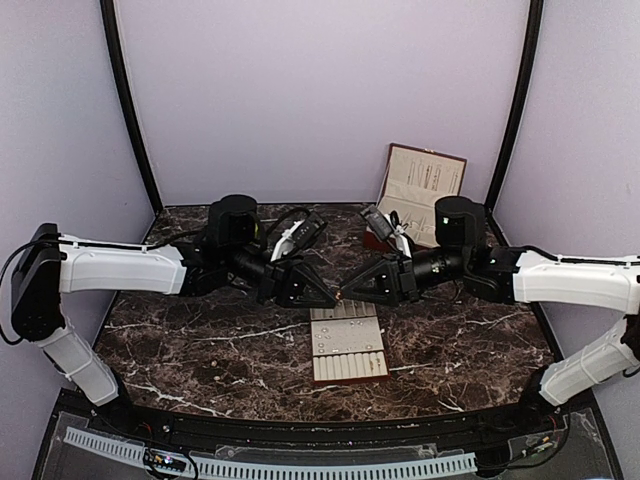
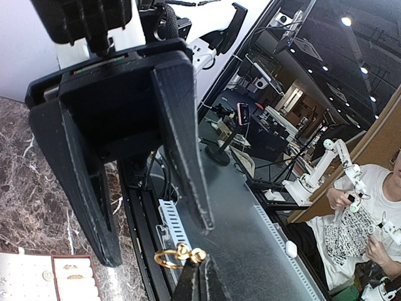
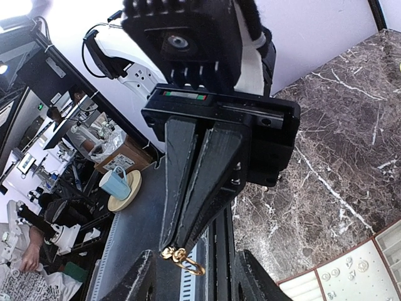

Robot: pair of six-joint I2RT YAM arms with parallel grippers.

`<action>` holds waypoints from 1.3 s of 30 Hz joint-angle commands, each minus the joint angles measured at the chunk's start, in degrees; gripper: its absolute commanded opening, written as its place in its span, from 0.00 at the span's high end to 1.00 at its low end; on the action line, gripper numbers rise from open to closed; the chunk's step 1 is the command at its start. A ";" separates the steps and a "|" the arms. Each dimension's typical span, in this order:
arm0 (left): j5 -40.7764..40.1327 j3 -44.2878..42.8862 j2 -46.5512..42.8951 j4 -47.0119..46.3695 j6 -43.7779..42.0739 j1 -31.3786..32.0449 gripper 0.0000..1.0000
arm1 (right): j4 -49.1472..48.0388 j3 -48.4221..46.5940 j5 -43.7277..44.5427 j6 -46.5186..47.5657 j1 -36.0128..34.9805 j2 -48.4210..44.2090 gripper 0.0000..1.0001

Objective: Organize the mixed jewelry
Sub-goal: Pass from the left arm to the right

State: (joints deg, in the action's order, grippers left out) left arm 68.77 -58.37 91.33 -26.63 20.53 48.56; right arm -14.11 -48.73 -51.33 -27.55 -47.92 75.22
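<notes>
The table [image 1: 200, 340] is glossy dark marble veined white; the tray [image 1: 330, 372] looks like matt beige cloth (velvety, brown-edged). The right gripper [image 2: 156, 241] has matt black plastic jaws, faintly ribbed. The gold jewelry piece [image 2: 178, 256] is polished metal; the arm shells [image 1: 120, 270] are smooth white plastic.

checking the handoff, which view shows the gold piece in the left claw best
Left wrist: the gold piece shows its whole loop, sharp, at the tips of the shut left claw. Right wrist shows it too, pinched there, more edge-on. From the top it is too small to make out.
</notes>
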 commanded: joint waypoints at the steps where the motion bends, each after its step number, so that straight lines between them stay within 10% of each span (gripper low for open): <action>1: 1.92 -1.16 0.25 0.05 -0.33 0.28 1.00 | -3.19 -2.10 -0.79 0.29 -0.33 0.05 0.56; 39: -2.44 2.58 -1.71 -4.24 0.53 -1.75 1.00 | -0.40 -0.65 -1.48 0.83 -0.80 0.41 0.93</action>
State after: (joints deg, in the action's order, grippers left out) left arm 68.58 -57.04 91.81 -27.66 20.69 47.75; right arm -14.06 -50.00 -53.69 -27.00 -48.38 77.19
